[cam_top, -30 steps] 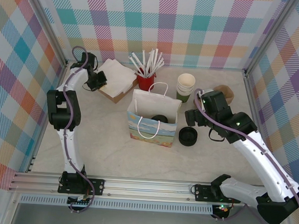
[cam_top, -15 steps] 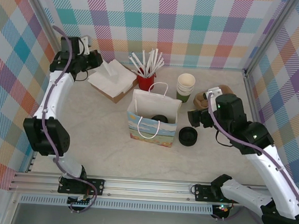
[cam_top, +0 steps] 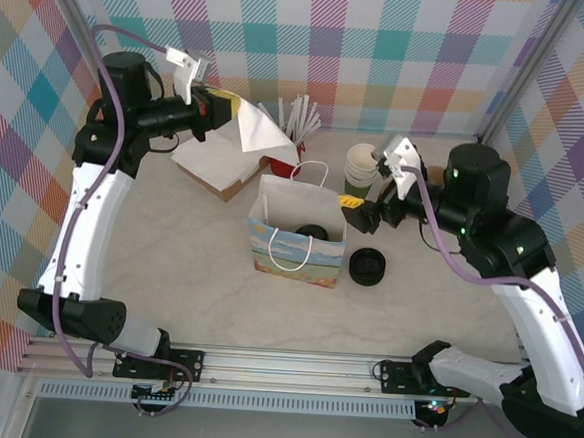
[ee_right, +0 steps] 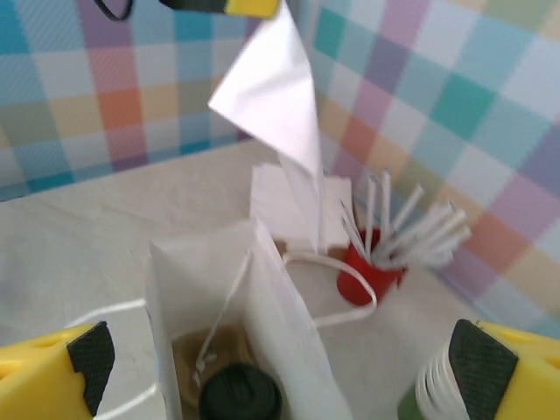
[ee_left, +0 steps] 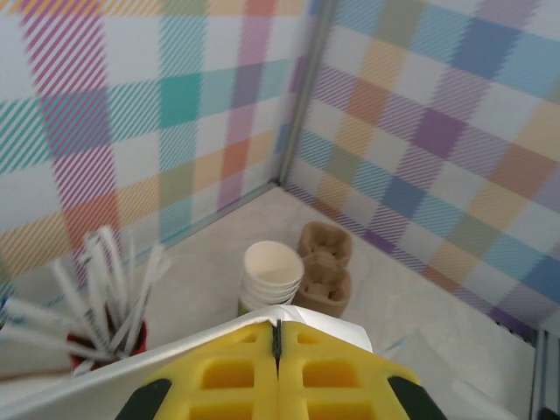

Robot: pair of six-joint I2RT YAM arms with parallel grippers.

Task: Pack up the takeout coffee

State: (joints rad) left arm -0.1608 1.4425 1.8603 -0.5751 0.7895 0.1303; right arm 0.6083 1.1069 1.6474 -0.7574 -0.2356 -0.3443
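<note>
The white paper bag [cam_top: 298, 242] stands open mid-table. Inside it a black-lidded cup [ee_right: 241, 395], the takeout coffee, sits in a brown holder; only its lid [cam_top: 311, 232] shows. My left gripper [cam_top: 223, 107] is raised behind the bag, shut on a white napkin [cam_top: 256, 131] that hangs from its yellow fingers [ee_left: 332, 367]. In the right wrist view the napkin [ee_right: 273, 101] dangles above the bag [ee_right: 271, 324]. My right gripper [cam_top: 358, 211] hovers at the bag's right edge, open and holding nothing, its jaws [ee_right: 280, 367] spread wide over the bag's mouth.
A tall stack of white cups [cam_top: 362, 170] and a brown cup carrier [ee_left: 325, 262] stand behind the bag on the right. A red cup of straws [cam_top: 286, 158] and a box of napkins [cam_top: 216, 162] are at back left. Black lids [cam_top: 367, 266] lie right of the bag.
My left arm has lifted off the napkin box with one napkin and swung up and right. My right gripper has risen and moved left to the bag's right edge.
</note>
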